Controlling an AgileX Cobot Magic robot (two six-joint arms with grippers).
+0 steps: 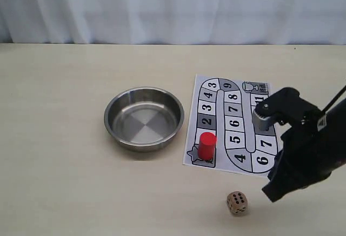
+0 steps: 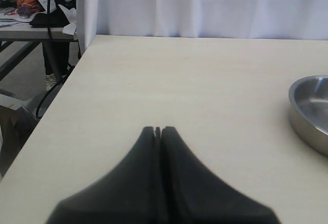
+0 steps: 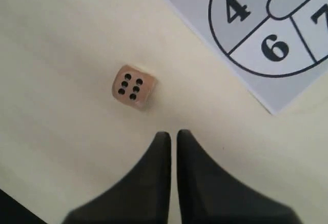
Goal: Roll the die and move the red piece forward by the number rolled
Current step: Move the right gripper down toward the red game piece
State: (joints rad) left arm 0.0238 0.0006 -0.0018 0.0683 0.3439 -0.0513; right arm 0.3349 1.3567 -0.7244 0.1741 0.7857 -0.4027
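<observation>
The die (image 1: 237,202), a small tan wooden cube, lies on the table in front of the middle of the board's near edge. In the right wrist view the die (image 3: 132,86) shows a six-pip face. My right gripper (image 3: 172,134) hangs just beside and above it, apart from it, jaws nearly together with only a thin slit and nothing between them; in the exterior view the right gripper (image 1: 268,195) is to the die's right. The red piece (image 1: 206,145) stands upright on the board's star square, below square 2. My left gripper (image 2: 158,129) is shut and empty over bare table.
The numbered paper board (image 1: 234,138) lies right of centre; its squares 4 and 6 show on the board (image 3: 246,34) in the right wrist view. A steel bowl (image 1: 144,118) sits left of it, empty, and the bowl's rim (image 2: 312,111) shows in the left wrist view. The table's left edge (image 2: 51,111) is near.
</observation>
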